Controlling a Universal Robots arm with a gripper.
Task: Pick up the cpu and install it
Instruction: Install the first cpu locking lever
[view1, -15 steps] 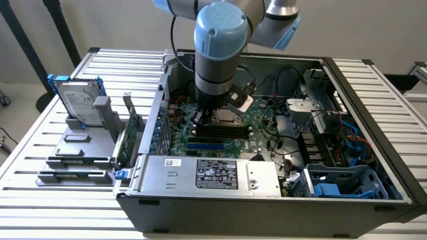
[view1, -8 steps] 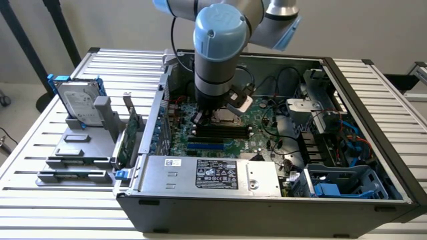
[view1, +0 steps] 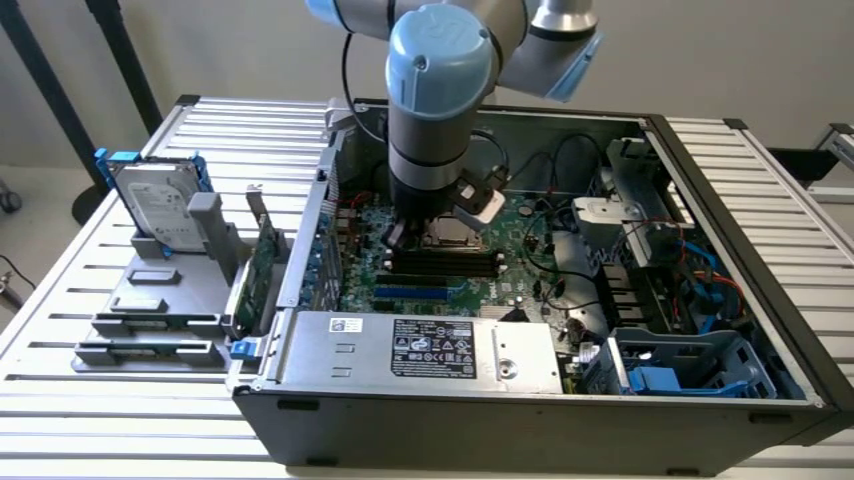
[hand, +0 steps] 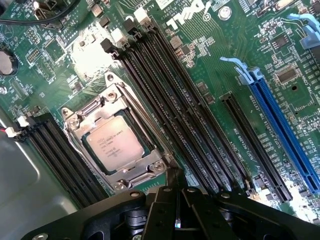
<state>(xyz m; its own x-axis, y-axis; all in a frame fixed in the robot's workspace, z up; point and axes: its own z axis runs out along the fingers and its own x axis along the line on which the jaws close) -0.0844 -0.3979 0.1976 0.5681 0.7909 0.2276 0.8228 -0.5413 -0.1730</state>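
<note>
Jaws: closed together, gripper empty, fingertips meeting just beside the socket frame's edge
Cpu: lies flat in the socket frame on the motherboard, metal lid and print facing up; square, no long axis, edges square with the memory slots
Hidden: in the exterior view the arm covers the gripper and part of the socket
Exterior view adds: computer case, hard drive and green card on a stand outside the case
</note>
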